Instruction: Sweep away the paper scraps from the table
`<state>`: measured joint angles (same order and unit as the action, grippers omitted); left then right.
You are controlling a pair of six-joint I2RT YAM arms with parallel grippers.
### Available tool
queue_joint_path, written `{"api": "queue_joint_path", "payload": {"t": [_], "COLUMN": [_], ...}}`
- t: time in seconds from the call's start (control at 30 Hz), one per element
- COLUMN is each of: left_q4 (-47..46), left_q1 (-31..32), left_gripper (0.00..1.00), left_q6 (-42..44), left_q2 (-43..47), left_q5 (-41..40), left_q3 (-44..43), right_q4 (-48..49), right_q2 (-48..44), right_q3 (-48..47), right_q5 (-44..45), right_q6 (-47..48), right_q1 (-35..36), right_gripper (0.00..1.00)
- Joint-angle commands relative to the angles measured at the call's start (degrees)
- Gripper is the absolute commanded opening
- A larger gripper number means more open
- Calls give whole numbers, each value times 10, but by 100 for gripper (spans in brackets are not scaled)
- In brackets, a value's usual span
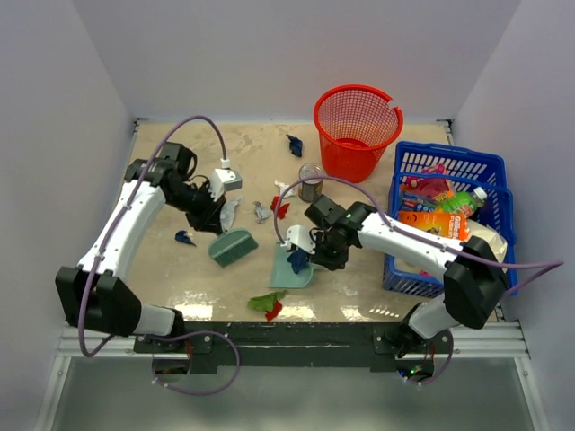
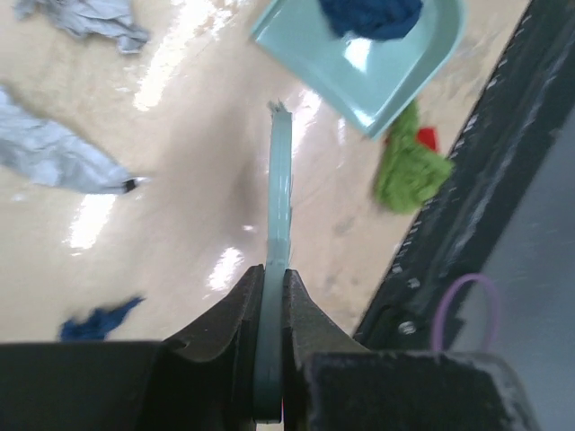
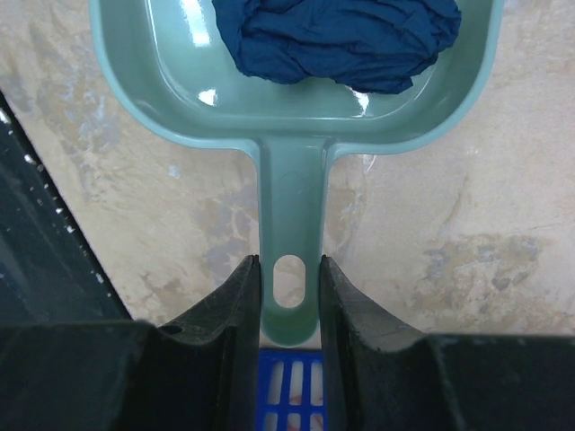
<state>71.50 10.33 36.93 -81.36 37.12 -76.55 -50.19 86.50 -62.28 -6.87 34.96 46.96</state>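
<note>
My left gripper point(image 1: 216, 226) is shut on a teal hand brush point(image 1: 234, 247), seen edge-on in the left wrist view point(image 2: 280, 215). My right gripper point(image 1: 316, 254) is shut on the handle of a teal dustpan point(image 1: 304, 277), which is held just above the table point(image 1: 180, 180). The right wrist view shows that handle point(image 3: 289, 215) between the fingers. A dark blue scrap point(image 3: 337, 36) lies in the pan. Loose scraps on the table: green and red ones point(image 1: 269, 303) near the front rail, a dark blue one point(image 1: 184, 238), grey ones point(image 1: 230, 213), a red one point(image 1: 282, 208), and a far dark blue one point(image 1: 294, 144).
A red mesh basket point(image 1: 357, 130) stands at the back. A clear cup point(image 1: 311, 182) stands in front of it. A blue crate point(image 1: 490, 166) of packaged goods fills the right side. The black front rail point(image 2: 467, 206) runs close to the green scrap point(image 2: 409, 171).
</note>
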Motion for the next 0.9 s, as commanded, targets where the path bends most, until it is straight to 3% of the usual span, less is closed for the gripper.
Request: {"api": "queue_joint_path", "payload": {"t": [0.0,0.1,0.13,0.23,0.33,0.53,0.87], "left_q4": [27,23,36,39,40,40,38], "left_q1": [-5,0,3,22,63,114,140], "left_gripper": [0,0,0,0,0,0,0], "left_q6": [158,177,171,115,99,113,157], "left_q2": [105,133,130,99,69,18,-105], "left_q5": [-41,14,66,172,223,276,222], "left_q3": [25,26,1,-39,-16,41,57], "right_q4": [-15,-45,-51,-53,-53,-54,-39], "right_q2": [-48,-45,-44,-61,-58,-63,-100], "right_q3": [1,-40,-49,-70,-83,-115,-101], "right_q5": [-13,-74,-99,-111,-85,-90,-96], "right_q6": [-4,-31,-33,-33,-26,-35,-66], "right_q1": [-35,-113,-125,-141,-144,-199,-250], "right_gripper": [0,0,0,0,0,0,0]}}
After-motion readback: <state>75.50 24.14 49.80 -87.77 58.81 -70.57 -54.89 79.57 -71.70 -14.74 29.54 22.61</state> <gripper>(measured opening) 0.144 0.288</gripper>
